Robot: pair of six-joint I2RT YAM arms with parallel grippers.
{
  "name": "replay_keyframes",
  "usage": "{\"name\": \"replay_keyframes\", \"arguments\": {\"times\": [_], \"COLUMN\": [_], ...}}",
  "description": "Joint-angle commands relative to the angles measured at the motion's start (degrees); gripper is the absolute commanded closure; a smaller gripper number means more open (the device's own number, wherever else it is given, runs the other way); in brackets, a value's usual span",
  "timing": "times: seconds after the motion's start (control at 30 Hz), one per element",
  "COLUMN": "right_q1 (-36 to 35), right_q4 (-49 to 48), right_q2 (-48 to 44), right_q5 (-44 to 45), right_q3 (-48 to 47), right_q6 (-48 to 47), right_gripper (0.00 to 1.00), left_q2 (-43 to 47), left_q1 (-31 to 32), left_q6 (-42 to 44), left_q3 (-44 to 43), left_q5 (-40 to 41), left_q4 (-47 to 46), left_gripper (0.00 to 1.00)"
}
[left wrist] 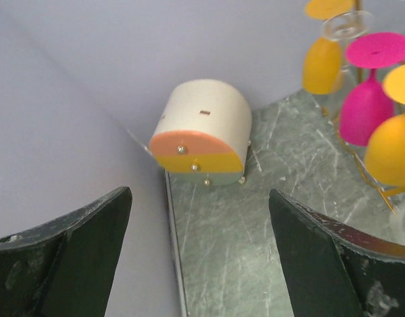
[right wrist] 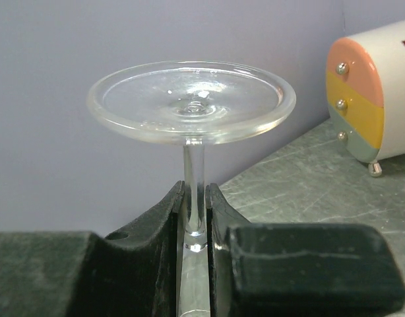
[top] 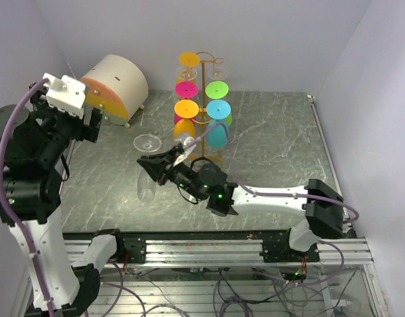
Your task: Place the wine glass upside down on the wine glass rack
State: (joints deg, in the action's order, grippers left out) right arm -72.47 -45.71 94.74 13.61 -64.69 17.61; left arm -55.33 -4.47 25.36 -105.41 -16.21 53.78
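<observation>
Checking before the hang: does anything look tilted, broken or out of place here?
Nothing stands out. The clear wine glass looks intact, held base-up by its stem in the right claw, and the coloured glasses hang in order on the wine glass rack.

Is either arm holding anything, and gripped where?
The right tool pinches a clear wine glass by its stem, foot upward. The left tool is open, empty.
</observation>
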Motion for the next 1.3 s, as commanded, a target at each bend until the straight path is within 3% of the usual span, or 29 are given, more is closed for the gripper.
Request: {"name": "replay_keyframes", "arguments": {"times": [0.0,0.17,0.37,0.63,0.87,0.97,1.1,1.27], "right_q1": [-0.13,-0.15,-0.13,1.51,6.96,11.85,24.52,34.15], "right_q4": [-4.56,-1.23,11.14,20.61,28.87,28.42,27.72,26.08], "right_q2": [-7.32,-16.69,-26.23,-40.29,-46.98,-49.65,-51.23,-44.1], "right_q5": [2.39,5.91,8.26,18.46,20.63,20.71,13.8,8.82], "right_q3": [5.73,12.36,15.56,24.57,29.64,33.71,37.16,32.06], "right_q6": [-1.3,-3.55,-7.57,-7.11,-4.05,-1.87,-0.2,-4.93], "right_gripper": [1.0,1.0,1.0,1.0,1.0,1.0,1.0,1.0], "left_q2": [-0.01,-1.69,-9.45,-11.8,-12.71,-12.47,-11.6,-11.44], "left_q1": [-2.17,-3.82,-4.44,-5.19,-5.42,-5.49,-5.6,-5.56], "left_q6": [-9.03,-11.09,-12.84,-14.84,-14.88,-14.76,-14.51,-14.36], "left_q3": [4.9,10.69,9.44,9.36,8.87,9.56,11.52,12.84], "left_q5": [7.94,11.26,14.6,5.95,2.55,1.22,0.37,-0.38], "left_q4": [-8.85,-9.6,-2.28,-1.64,-1.0,-0.89,-1.45,-1.78], "left_gripper": [0.05,0.03,0.08,0.15,0.17,0.18,0.18,0.18]}}
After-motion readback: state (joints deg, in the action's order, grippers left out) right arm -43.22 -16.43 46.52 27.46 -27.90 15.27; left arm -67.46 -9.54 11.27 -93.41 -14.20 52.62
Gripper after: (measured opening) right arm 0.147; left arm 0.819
